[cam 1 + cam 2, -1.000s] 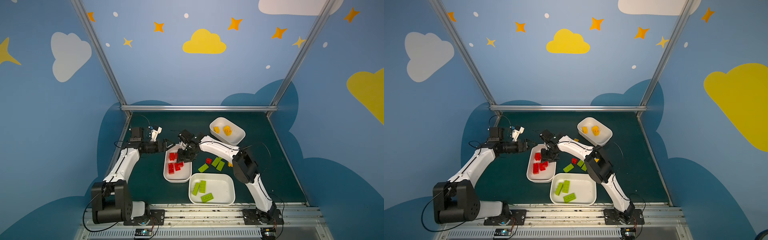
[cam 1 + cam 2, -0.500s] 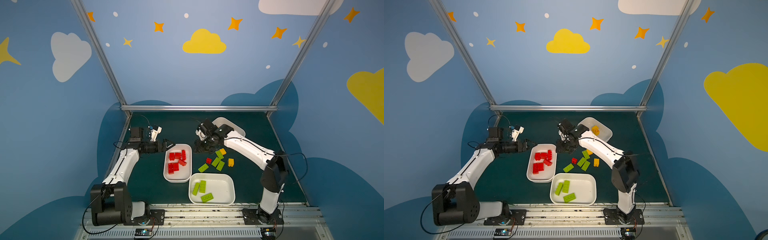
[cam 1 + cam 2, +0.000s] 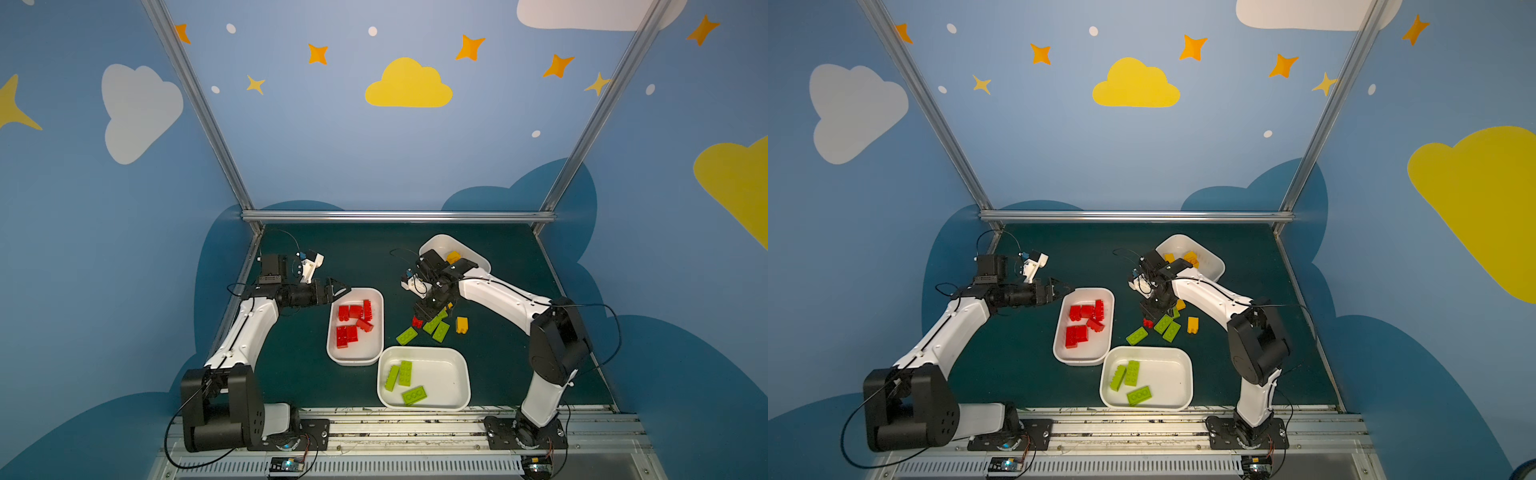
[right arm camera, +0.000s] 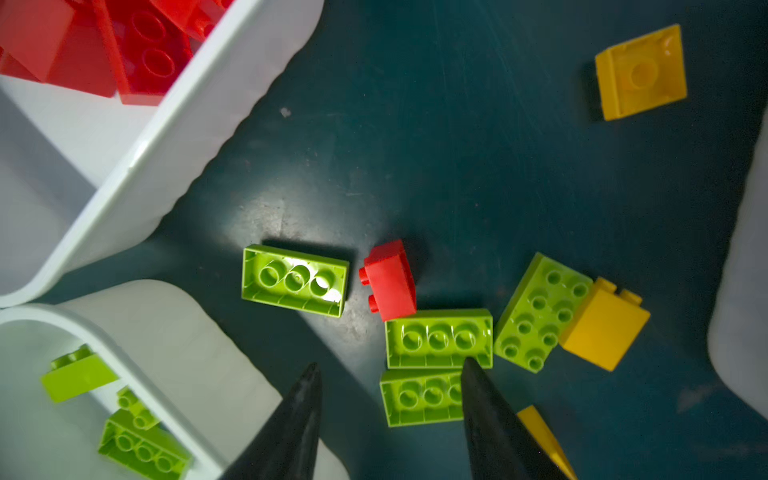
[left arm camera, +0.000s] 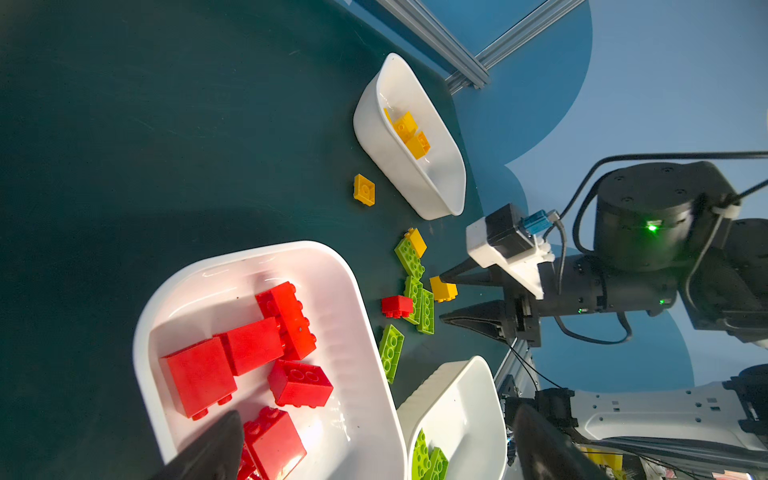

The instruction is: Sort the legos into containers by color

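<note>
Pick-up step. Right gripper [image 4: 390, 363], jaws half apart and empty, hovers over eight loose bricks [image 4: 438, 338]: four green, three yellow, one red brick [image 4: 388, 280] just ahead of its tips. Next move: descend and straddle one brick. Left gripper [image 3: 341, 288], wide and empty, hangs by one of three tubs [image 3: 356, 352].

Left gripper [image 3: 340, 288] spread wide, held level; right gripper [image 4: 390, 365] half-parted, empty, pointing down

No writing, label, brand or number is legible on anything in view.
</note>
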`<action>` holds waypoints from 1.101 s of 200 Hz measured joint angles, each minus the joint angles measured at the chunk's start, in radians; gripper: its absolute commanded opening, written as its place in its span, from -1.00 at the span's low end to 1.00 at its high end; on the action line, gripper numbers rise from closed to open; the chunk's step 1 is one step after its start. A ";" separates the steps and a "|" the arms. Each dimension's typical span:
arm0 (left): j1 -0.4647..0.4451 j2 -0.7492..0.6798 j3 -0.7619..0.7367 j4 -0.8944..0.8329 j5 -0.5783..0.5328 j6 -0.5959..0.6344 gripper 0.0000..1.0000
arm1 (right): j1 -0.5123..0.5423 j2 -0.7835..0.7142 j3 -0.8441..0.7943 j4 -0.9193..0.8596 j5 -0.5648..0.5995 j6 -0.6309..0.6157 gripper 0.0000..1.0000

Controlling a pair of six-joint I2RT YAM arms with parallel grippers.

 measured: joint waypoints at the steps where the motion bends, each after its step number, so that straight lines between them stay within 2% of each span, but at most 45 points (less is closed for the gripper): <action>1: 0.000 0.000 0.000 0.000 0.000 0.000 0.99 | 0.000 0.002 0.000 0.001 0.000 -0.005 0.06; 62: 0.000 -0.011 0.000 -0.019 0.000 0.011 0.99 | -0.001 0.124 0.006 0.034 0.004 -0.122 -0.08; 98: 0.000 -0.011 0.000 -0.020 0.000 0.011 0.99 | 0.001 0.186 0.023 0.033 0.011 -0.143 -0.30; 123: 0.000 -0.012 0.000 -0.021 0.000 0.011 0.99 | 0.003 0.197 0.031 0.029 0.015 -0.146 -0.60; 149: 0.000 -0.013 0.000 -0.023 -0.001 0.013 0.99 | 0.003 0.195 0.060 0.027 0.004 -0.140 -0.68; 185: 0.000 -0.013 0.000 -0.025 -0.002 0.016 0.99 | 0.011 0.133 0.076 0.011 -0.071 -0.105 -0.71; 220: 0.000 -0.013 0.000 -0.026 -0.002 0.016 0.99 | 0.077 0.023 0.128 0.010 -0.218 -0.038 -0.72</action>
